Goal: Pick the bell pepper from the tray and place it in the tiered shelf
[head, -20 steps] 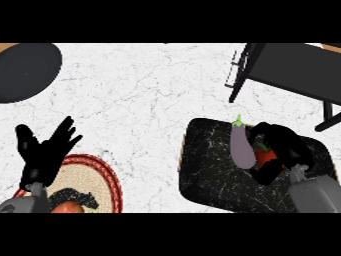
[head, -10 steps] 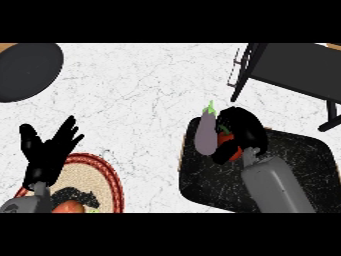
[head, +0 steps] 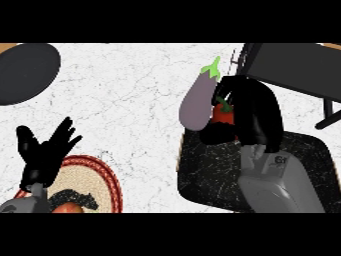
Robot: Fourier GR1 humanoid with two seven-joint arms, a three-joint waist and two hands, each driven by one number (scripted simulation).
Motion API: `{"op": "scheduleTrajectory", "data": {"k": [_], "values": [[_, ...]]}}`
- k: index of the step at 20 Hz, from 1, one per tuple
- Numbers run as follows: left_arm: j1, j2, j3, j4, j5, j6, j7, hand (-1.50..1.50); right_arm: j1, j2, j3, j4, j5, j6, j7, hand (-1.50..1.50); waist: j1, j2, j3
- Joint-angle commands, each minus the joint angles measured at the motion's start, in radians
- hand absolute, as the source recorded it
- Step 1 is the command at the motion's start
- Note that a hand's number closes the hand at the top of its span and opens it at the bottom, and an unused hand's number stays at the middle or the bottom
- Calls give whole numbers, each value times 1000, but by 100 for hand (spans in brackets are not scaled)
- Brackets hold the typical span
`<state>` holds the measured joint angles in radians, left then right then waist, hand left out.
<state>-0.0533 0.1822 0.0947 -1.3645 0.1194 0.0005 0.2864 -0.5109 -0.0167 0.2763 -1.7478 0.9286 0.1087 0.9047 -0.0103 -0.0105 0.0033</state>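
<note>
A white marbled table (head: pixel 129 85) carries a black speckled tray (head: pixel 210 175) at lower right, a black tiered shelf (head: pixel 298 70) at the upper right corner, a dark round pan (head: pixel 18 72) at upper left and a red-rimmed woven plate (head: pixel 99 175) at lower left. The right hand (head: pixel 250 112) is above the tray's far edge, near the shelf, fingers curled round the red bell pepper (head: pixel 223 112), with a purple eggplant (head: pixel 199 100) touching it on the left. The left hand (head: pixel 44 150) rests open, fingers up, by the plate.

The tray (head: pixel 202 175) lies right of the mat (head: pixel 103 175); the shelf (head: pixel 298 70) stands behind it, a pan (head: pixel 18 72) far left
</note>
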Motion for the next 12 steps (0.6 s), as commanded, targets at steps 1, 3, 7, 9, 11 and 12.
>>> {"op": "scheduleTrajectory", "data": {"k": [1, 3, 7, 9, 11, 12], "values": [[61, 1, -15, -56, -4, -2, 39, 0, -82, -8, -13, -173, 91, 80, 177, 150, 6, 0, -4], [72, -23, -40, -53, -27, 12, 27, 0, -119, -42, -58, -265, 68, 186, 219, 150, 1, 1, -4], [46, -35, -50, -48, -21, 5, 38, 0, -286, -64, -183, -268, 25, 316, 267, 150, 4, 5, -4], [13, -22, -17, -45, -8, 24, 68, 0, -369, -68, -235, -238, 34, 320, 294, 150, 6, 5, -4], [10, 3, 13, 10, 15, -21, 9, 0, -429, -140, -353, -195, -35, 367, 243, 150, 1, 7, -5], [6, -8, 2, 45, -14, -6, -20, 0, -453, -137, -360, -153, -20, 340, 241, 150, 4, 9, -5]]}}
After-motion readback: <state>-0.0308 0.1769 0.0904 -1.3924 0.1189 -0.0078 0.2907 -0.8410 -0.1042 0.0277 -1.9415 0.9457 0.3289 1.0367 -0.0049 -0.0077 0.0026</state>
